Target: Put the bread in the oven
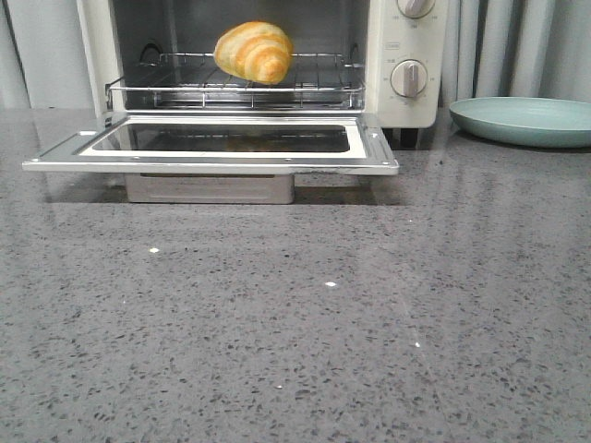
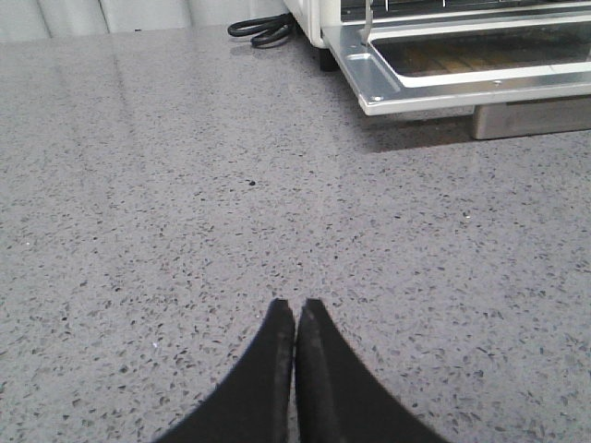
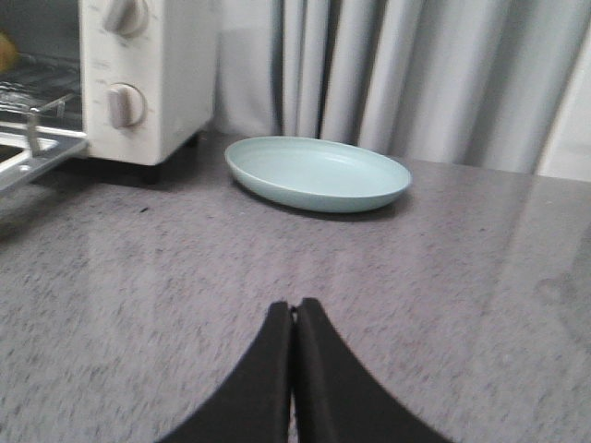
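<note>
Your left gripper [image 2: 295, 318] and right gripper [image 3: 295, 318] hover low over the speckled grey bench [image 1: 295, 323], both closed, empty.

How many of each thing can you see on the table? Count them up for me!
Croissant-shaped bread roll: 1
Toaster oven: 1
Oven knobs: 2
Pale green plate: 1
Black power cord: 1
Total: 6

Low front camera, wrist cameras sharing oven [image 1: 406, 65]
</note>
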`<state>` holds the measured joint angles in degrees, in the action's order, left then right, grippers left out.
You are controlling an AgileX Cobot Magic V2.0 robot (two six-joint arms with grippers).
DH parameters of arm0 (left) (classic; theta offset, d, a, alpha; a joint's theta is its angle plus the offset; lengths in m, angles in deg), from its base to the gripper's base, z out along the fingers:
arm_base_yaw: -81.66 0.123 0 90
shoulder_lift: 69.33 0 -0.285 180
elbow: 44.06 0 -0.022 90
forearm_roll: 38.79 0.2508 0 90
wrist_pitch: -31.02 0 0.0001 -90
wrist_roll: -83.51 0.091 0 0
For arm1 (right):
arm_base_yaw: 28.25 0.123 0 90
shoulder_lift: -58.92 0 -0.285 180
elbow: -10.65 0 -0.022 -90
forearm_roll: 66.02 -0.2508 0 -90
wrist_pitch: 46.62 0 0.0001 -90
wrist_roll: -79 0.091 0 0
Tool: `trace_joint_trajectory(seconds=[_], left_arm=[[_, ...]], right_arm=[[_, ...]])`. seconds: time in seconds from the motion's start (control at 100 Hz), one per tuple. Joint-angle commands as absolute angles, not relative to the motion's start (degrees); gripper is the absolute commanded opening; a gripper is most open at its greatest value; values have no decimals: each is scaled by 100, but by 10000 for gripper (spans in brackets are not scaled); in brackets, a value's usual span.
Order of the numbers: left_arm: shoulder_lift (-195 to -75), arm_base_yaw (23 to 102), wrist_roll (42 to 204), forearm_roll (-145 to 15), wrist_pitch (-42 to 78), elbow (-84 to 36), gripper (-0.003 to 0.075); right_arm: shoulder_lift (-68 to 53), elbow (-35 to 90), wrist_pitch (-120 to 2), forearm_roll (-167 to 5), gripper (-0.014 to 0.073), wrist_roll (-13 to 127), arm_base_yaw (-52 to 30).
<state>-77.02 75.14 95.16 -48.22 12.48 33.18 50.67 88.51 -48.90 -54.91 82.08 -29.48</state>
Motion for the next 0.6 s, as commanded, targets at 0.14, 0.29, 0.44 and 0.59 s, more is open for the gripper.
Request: trace_joint_trajectory(seconds=[0.14, 0.29, 0.44, 0.59], left_arm=[[-7543, 7513, 9445, -4864, 1704, 3445, -21], [-7543, 7513, 9445, -4864, 1704, 3445, -21], [-7543, 7513, 9445, -4864, 1704, 3445, -21], [-7543, 7513, 9445, -4864, 1704, 3445, -21]], right_arm=[[4986, 8996, -4900, -5525, -49, 8226, -3016], [4986, 8996, -5359, -5525, -49, 8226, -3016], [4986, 8996, -5716, -5525, -49, 8226, -3016], [4986, 8996, -6311, -5569, -49, 8226, -3016]])
